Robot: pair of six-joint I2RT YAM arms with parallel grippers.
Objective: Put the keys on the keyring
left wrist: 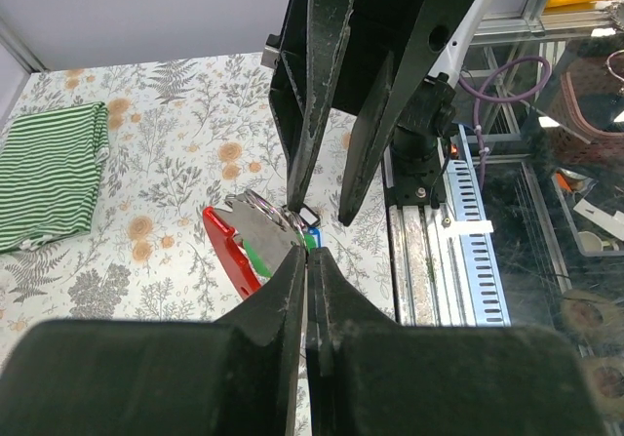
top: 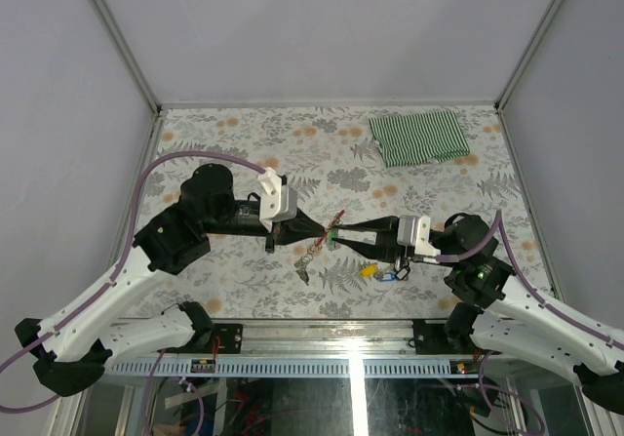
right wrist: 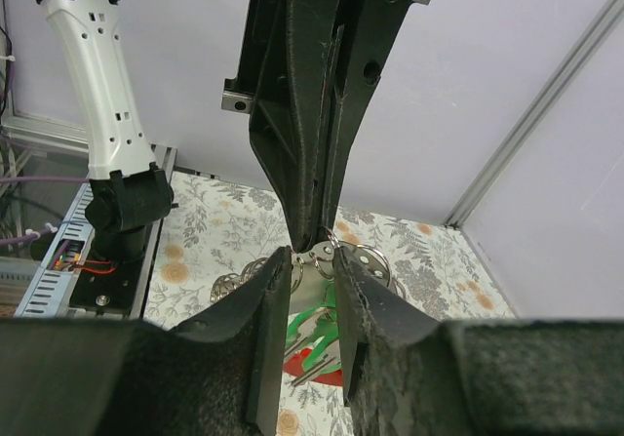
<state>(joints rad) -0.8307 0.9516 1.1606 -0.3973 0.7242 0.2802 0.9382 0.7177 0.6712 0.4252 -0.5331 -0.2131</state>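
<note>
My two grippers meet tip to tip above the middle of the table. My left gripper (top: 322,231) (left wrist: 308,257) is shut on the thin metal of the keyring. Its red clip (top: 338,218) (left wrist: 222,251) (right wrist: 303,366) sticks out beside the fingers, and its silver chain (top: 306,258) hangs below. My right gripper (top: 339,235) (right wrist: 312,258) is slightly open around the silver ring of the green key (right wrist: 318,331) (left wrist: 255,258), pressed against the keyring. A yellow key (top: 369,270) and a blue key (top: 392,274) lie on the table under my right arm.
A folded green-striped cloth (top: 419,137) (left wrist: 44,173) lies at the back right of the floral table. The metal rail (top: 322,336) runs along the near edge by the arm bases. White walls stand on three sides.
</note>
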